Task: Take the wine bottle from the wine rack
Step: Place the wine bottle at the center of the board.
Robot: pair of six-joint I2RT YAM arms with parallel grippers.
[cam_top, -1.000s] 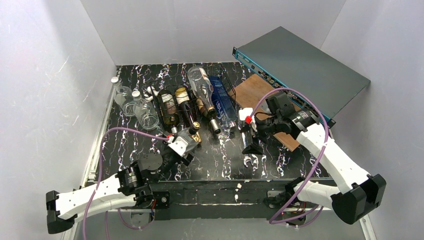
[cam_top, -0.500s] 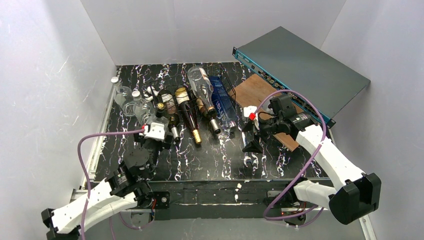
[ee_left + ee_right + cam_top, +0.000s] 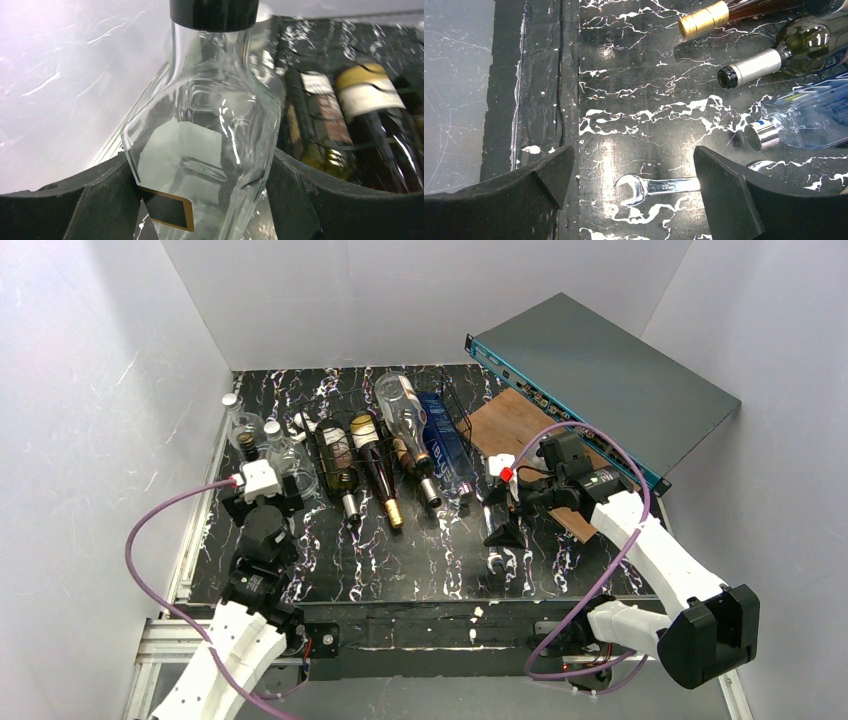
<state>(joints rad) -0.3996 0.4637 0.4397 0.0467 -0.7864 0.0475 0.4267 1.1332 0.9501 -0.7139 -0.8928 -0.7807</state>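
Note:
A clear glass wine bottle point(image 3: 200, 100) with a black cap and a gold-edged black label stands between the fingers of my left gripper point(image 3: 200, 167), which is shut on its body. From above, this bottle point(image 3: 246, 445) and the left gripper point(image 3: 254, 475) are at the table's left side, left of the black wire wine rack point(image 3: 458, 410). Several bottles still lie in the rack: a dark green one point(image 3: 338, 455), a gold-labelled one point(image 3: 372, 450) and a clear one point(image 3: 402, 405). My right gripper point(image 3: 633, 160) hangs open over a wrench point(image 3: 659, 186), right of the rack.
A flat grey box with a teal edge point(image 3: 600, 370) leans at the back right over a wooden board point(image 3: 510, 425). Clear bottles with white caps point(image 3: 232, 405) stand by the left wall. A blue bottle point(image 3: 440, 435) lies at the rack's right end. White walls close in three sides.
My left arm swung left from in front of the rack to the left edge, carrying the clear bottle. The right arm has barely moved.

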